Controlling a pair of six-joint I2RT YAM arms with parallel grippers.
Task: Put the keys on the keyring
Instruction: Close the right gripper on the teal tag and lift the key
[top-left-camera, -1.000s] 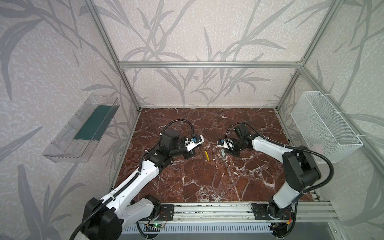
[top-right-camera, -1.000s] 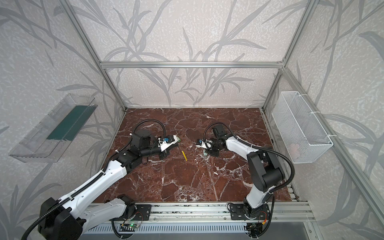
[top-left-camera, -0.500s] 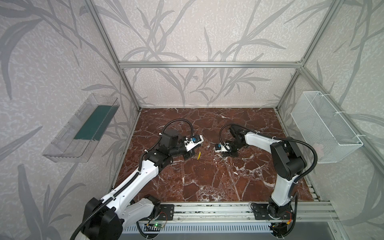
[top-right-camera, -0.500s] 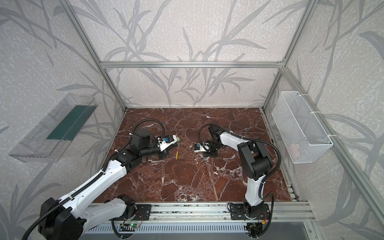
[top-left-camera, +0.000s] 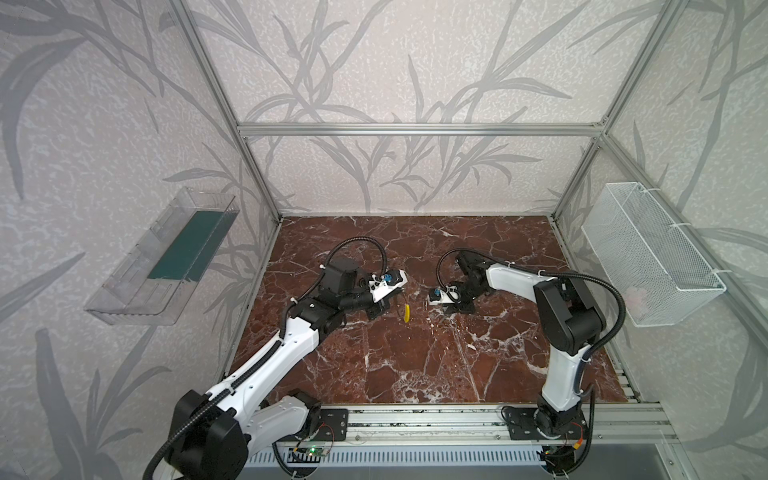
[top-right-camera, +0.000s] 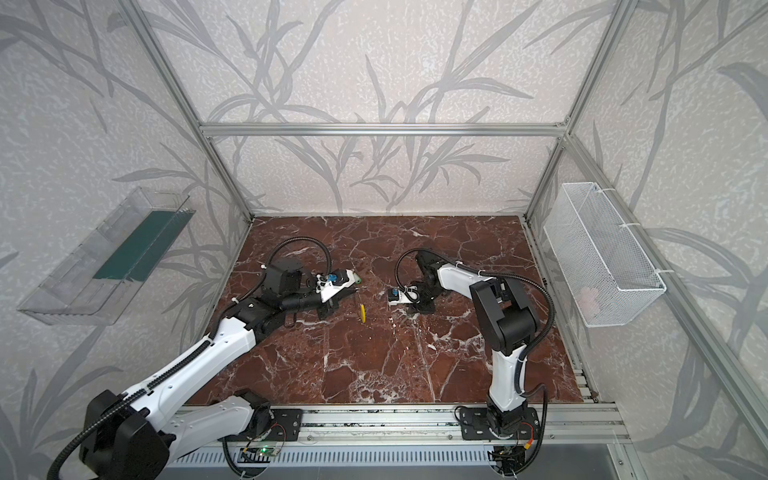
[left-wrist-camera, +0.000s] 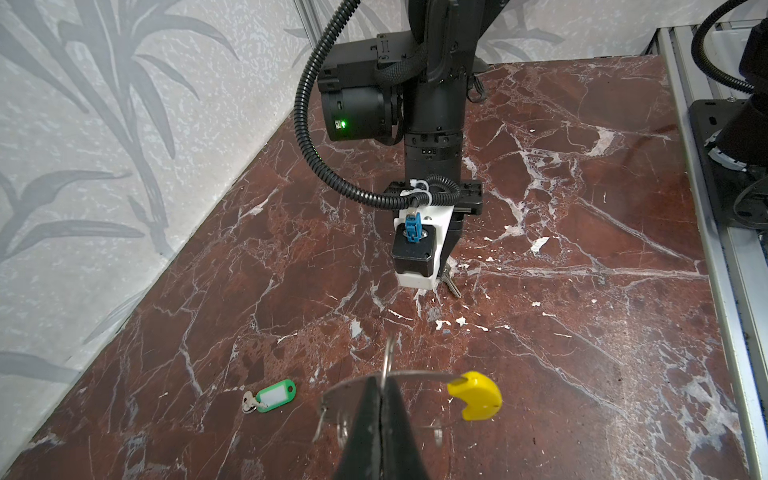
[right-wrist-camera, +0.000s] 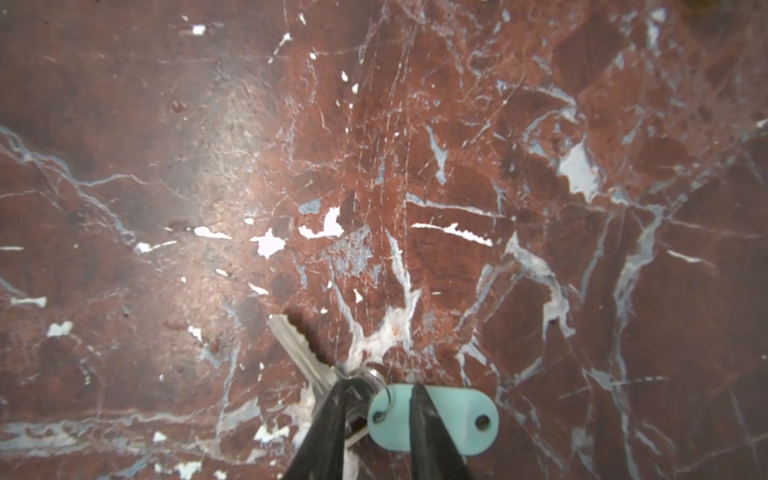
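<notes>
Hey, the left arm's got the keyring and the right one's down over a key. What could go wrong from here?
The right gripper stands open over the mint-tagged key, which lies flat on the table; closing might catch only the tag's edge and skid off. The left gripper pinches the thin keyring at one spot, so the ring may twist when a key is pushed on.

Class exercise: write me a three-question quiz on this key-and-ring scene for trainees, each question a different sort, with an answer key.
1. True or false: the left gripper is shut on the keyring.
2. Its sleeve is: A red, B yellow, C blue.
3. Fill in: the open right gripper straddles a mint-tagged ____ on the table.
Key: 1 true; 2 B; 3 key.
</notes>
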